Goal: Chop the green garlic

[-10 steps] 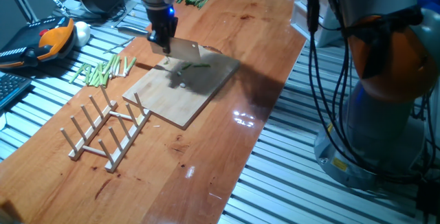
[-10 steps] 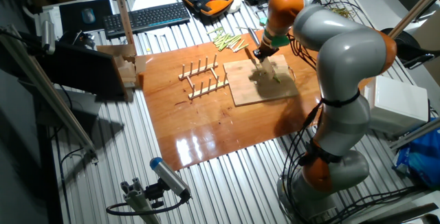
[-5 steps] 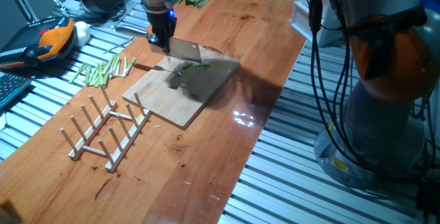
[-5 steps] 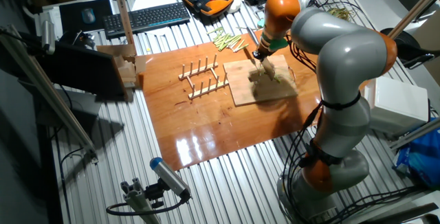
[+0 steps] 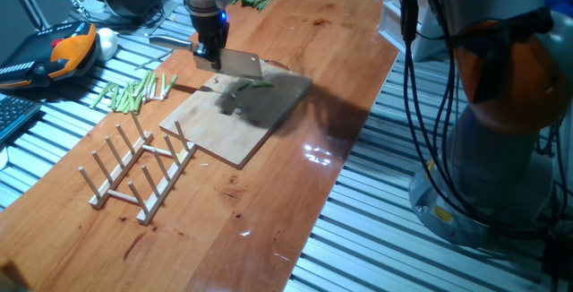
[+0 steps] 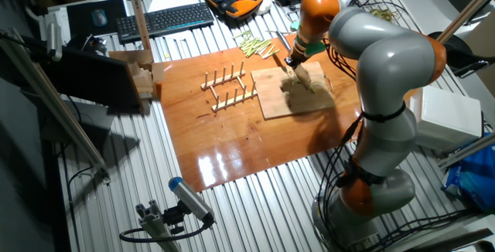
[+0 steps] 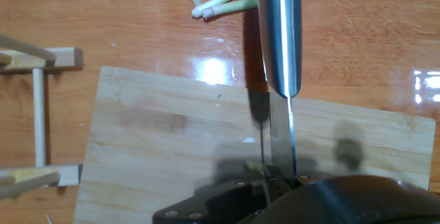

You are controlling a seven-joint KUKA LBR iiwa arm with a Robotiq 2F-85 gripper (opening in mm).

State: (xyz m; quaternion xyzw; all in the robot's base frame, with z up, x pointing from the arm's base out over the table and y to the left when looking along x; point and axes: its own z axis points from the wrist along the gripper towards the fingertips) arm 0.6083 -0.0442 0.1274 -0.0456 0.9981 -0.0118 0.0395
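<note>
far left on the table: a heap of green sticks (image 5: 134,92), off the board and not the target. below it, near left, a wooden peg rack (image 5: 139,174). centre: cutting board (image 5: 235,135) on the wooden tabletop (image 5: 295,193).

gripper (image 5: 208,55) hangs above the far left edge of the board, fingers pinched on the blade of a knife (image 5: 238,64), next to the handle. blade runs out to the right, held flat-side to this camera, above the board. hand view: blade (image 7: 280,38) seen edge-on, handle running away over the board's far edge; the clamp itself is hidden by the hand body.

green garlic (image 5: 253,83): one short thin green stalk lying on the board, far right part, just below and right of the blade tip. long axis roughly left-right in the fixed view, slightly tilted. a small pale bit (image 5: 237,111) lies nearer on the board. in the other fixed view the stalk shows small, beside the lower end of the blade.

handling, judged: light, soft, bendy, likely to roll or skid under the edge. nothing holds it down, so cut across the long axis near mid-length, straight down.
</note>
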